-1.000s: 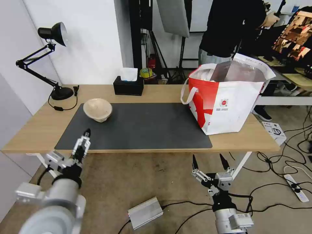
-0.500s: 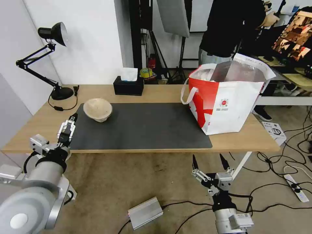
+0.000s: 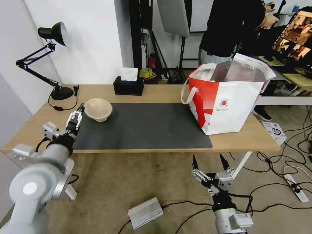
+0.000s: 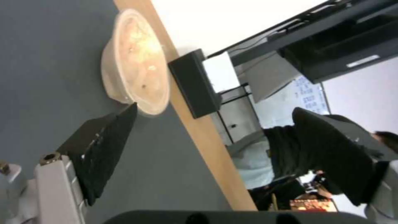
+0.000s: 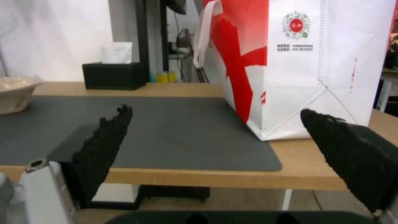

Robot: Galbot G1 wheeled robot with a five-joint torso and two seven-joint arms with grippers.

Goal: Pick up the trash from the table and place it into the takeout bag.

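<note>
The beige pulp bowl (image 3: 97,109) stands upright on the left end of the dark grey mat (image 3: 143,127) of the table (image 3: 156,93). My left gripper (image 3: 79,111) is over the mat's left edge, just left of the bowl and pointing at it. In the left wrist view the left gripper (image 4: 213,109) is open, with one fingertip (image 4: 130,109) close to the bowl (image 4: 136,62). The takeout bag (image 3: 234,107) stands open at the table's right end. My right gripper (image 3: 209,161) is held open in front of the table's front edge, facing the takeout bag (image 5: 331,62).
A black tissue box (image 3: 128,86) sits at the back of the table and a black desk lamp (image 3: 61,93) at the back left corner. On the floor lie a silver box (image 3: 145,213) and cables (image 3: 286,182). A person stands behind the bag.
My left arm has swung from the mat's front edge out to the left and then forward, ending beside the bowl. The right arm, bowl and bag have not moved.
</note>
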